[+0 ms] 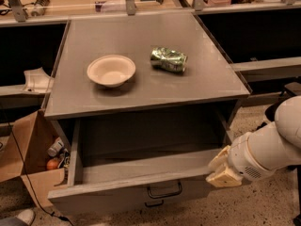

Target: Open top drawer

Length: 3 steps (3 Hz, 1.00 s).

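The top drawer [117, 199] of the grey metal cabinet stands pulled far out towards me, and its deep grey tray looks empty. Its dark loop handle [164, 190] sits in the middle of the front panel. A second handle [154, 203] of a lower drawer shows just beneath it. My gripper [220, 170], cream-coloured at the end of the white arm [268, 149], is at the right end of the drawer's front edge, right of the handle and apart from it.
On the cabinet top [141, 93] stand a cream paper bowl [111, 70] and a crushed green can [168, 60]. A cardboard box [33, 159] with loose items stands on the floor at the left. Dark shelving runs along both sides.
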Available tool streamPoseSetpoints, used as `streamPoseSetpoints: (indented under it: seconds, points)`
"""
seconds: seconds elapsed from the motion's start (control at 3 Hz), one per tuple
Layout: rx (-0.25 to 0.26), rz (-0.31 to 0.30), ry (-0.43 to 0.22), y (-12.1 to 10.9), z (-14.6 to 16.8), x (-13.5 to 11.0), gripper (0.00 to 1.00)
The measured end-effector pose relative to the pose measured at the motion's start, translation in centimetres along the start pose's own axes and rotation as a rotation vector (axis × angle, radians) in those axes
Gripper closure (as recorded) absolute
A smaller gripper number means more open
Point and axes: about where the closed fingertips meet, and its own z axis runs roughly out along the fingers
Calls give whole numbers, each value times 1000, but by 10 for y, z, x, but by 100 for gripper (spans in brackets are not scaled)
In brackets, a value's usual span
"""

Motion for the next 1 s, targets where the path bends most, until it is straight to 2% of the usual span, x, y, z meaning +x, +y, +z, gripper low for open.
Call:
streamPoseSetpoints:
  seconds: [0.33,0.67,1.0]
  points:
    - [0,0,0,0,0,0,0]
    - [0,0,0,0,0,0,0]
    - [-23,24,52,-7,18,13,0]
